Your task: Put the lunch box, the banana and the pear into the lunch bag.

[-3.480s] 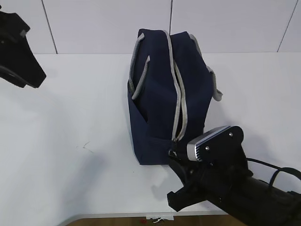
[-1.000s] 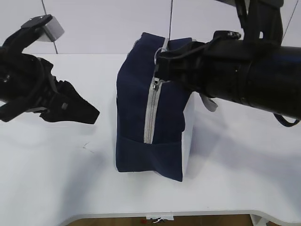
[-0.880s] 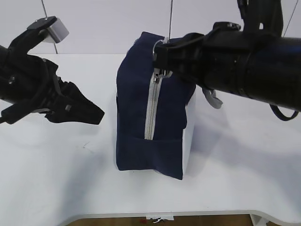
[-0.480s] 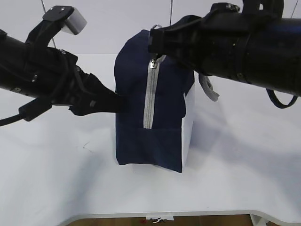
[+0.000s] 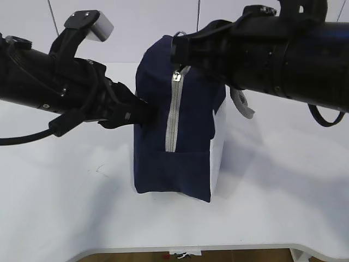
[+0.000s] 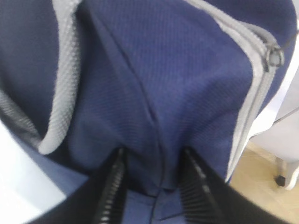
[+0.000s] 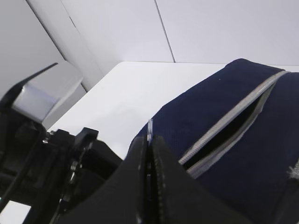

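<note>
The navy lunch bag point(image 5: 191, 136) stands on the white table point(image 5: 65, 207), its grey zipper point(image 5: 172, 120) running down the near end. My right gripper point(image 5: 178, 49) is at the bag's top near corner, shut on the ring zipper pull point(image 7: 150, 127). The right wrist view shows the gripper point(image 7: 149, 140) and a dark open gap in the zipper point(image 7: 224, 135). My left gripper point(image 5: 143, 112) presses into the bag's left side. In the left wrist view this gripper point(image 6: 153, 161) is closing on a fold of navy fabric point(image 6: 154, 116). The lunch box, banana and pear are out of view.
A grey webbing handle point(image 5: 242, 106) hangs off the bag's right side; another point(image 6: 60, 93) shows in the left wrist view. The table's front edge point(image 5: 218, 248) is close below the bag. A white wall point(image 5: 136, 27) stands behind.
The right gripper has pulled the zipper pull from the bag's low front up to its top, raising that end. The left arm has swung right and its jaws have reached the bag's side.
</note>
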